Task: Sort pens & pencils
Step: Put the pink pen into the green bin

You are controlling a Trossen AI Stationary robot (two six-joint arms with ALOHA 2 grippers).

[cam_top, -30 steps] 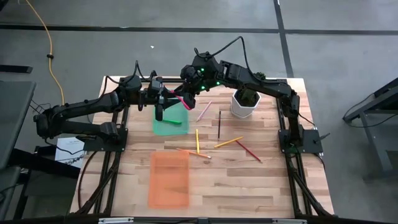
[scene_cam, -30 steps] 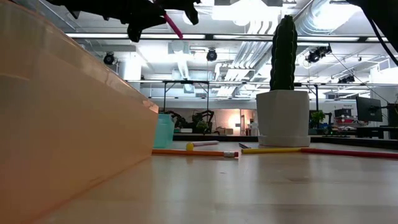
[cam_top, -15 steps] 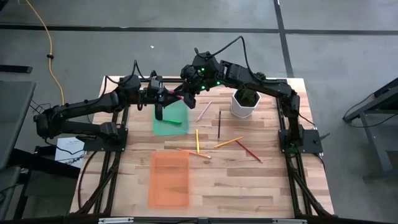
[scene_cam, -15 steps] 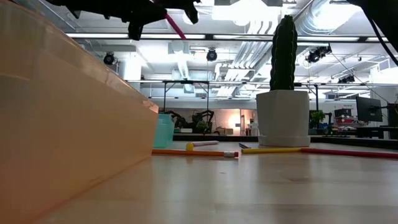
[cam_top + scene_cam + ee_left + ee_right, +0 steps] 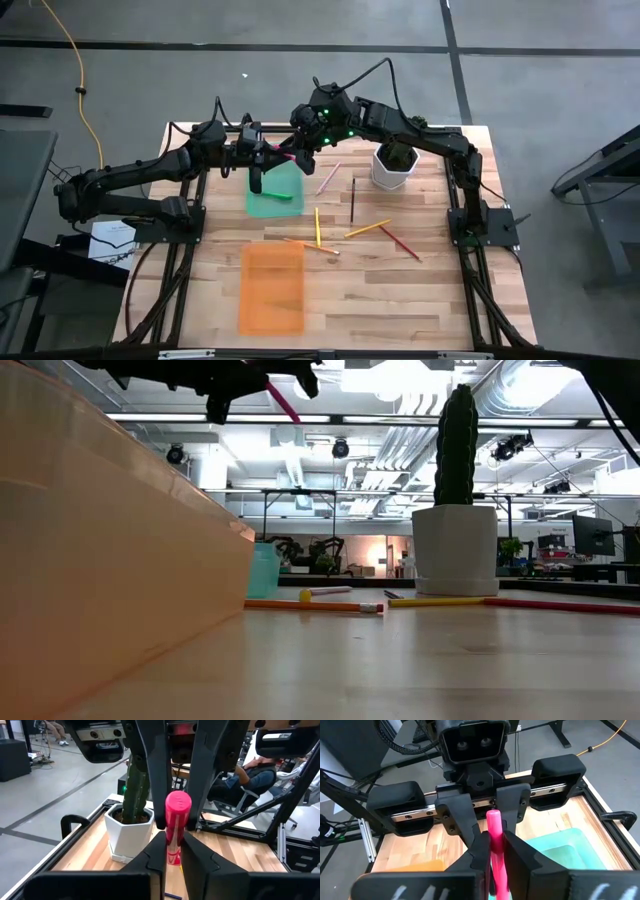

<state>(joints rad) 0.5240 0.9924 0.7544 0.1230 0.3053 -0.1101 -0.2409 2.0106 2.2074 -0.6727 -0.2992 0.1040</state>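
a handover is under way above the green tray (image 5: 272, 190): both the left gripper (image 5: 170, 851) and the right gripper (image 5: 493, 851) are clamped on the magenta pen (image 5: 291, 157), held in the air between them. next, i judge, 1 must let go, then the other lowers the pen into the tray. 2 pens and 4 pencils lie on the table (image 5: 400, 300).

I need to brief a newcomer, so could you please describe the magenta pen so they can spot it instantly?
Find the green tray at the table's far side. Just above it, the left gripper and right gripper meet, both clamped on the magenta pen. It is the only stick held in the air.
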